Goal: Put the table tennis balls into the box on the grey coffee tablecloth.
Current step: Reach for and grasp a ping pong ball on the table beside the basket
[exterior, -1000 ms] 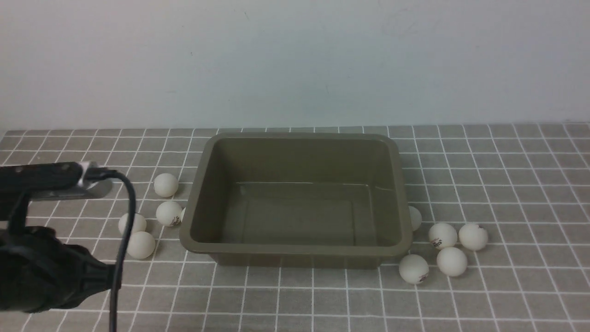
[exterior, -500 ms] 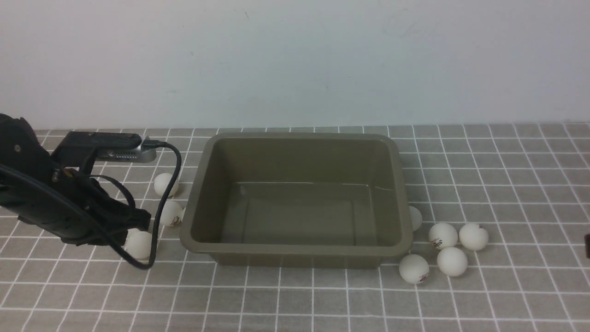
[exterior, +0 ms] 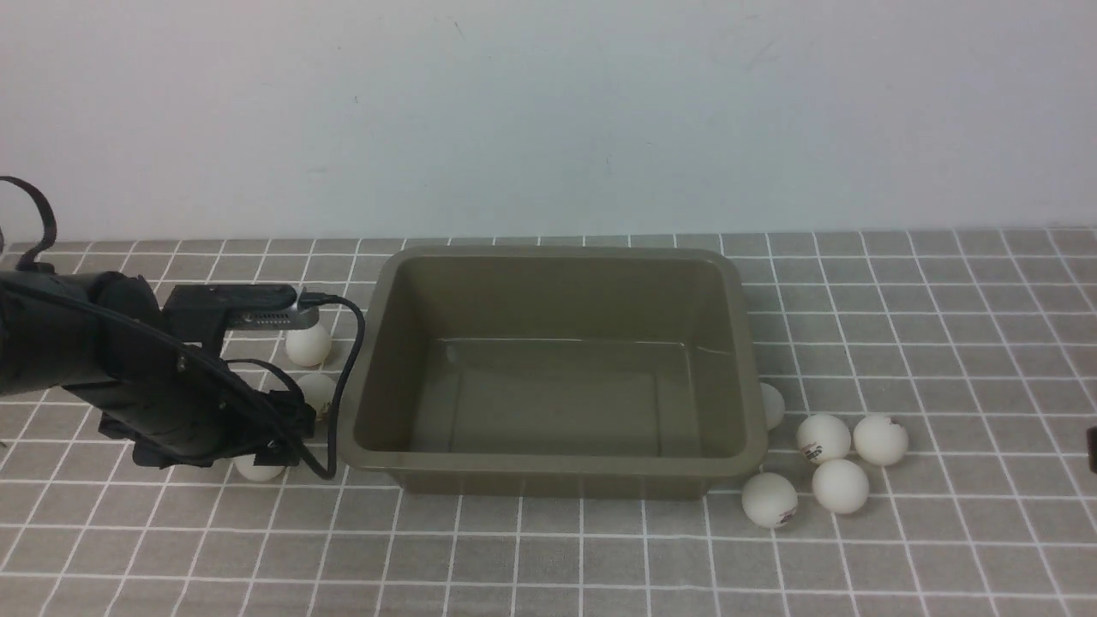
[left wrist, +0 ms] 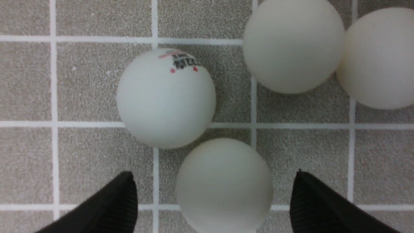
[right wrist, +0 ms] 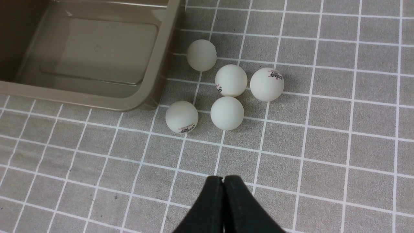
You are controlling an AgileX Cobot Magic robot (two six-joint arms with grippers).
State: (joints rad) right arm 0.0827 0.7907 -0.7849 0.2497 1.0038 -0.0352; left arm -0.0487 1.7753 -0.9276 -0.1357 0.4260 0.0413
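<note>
front view: the box (exterior: 548, 467), an olive-brown lidless tub, is shown standing at the middle of the grey coffee tablecloth (exterior: 943, 343), with its far side towards the pale wall (exterior: 548, 111). all table tennis balls in view are found on the cloth outside the box, in two groups. the right group of balls (exterior: 840, 486), five in number, is gathered just beside the near right corner of the box. the left group of balls (exterior: 308, 344) lies just beside the left wall of the box and is partly hidden by the black left arm (exterior: 103, 360).

left wrist view: the left gripper (left wrist: 213, 173) is held low over the left group, its fingers (left wrist: 110, 207) spread wide apart. a plain ball (left wrist: 224, 184) is seen between them, with a strip of cloth visible on either side, so no grip is shown. a logo ball (left wrist: 166, 98) lies just beside it, and two further balls (left wrist: 292, 45) are seen close together.

right wrist view: the right gripper (right wrist: 223, 179) is shown with its fingers pressed together and nothing between them. it is held over open cloth, apart from the right group and touching no ball.
</note>
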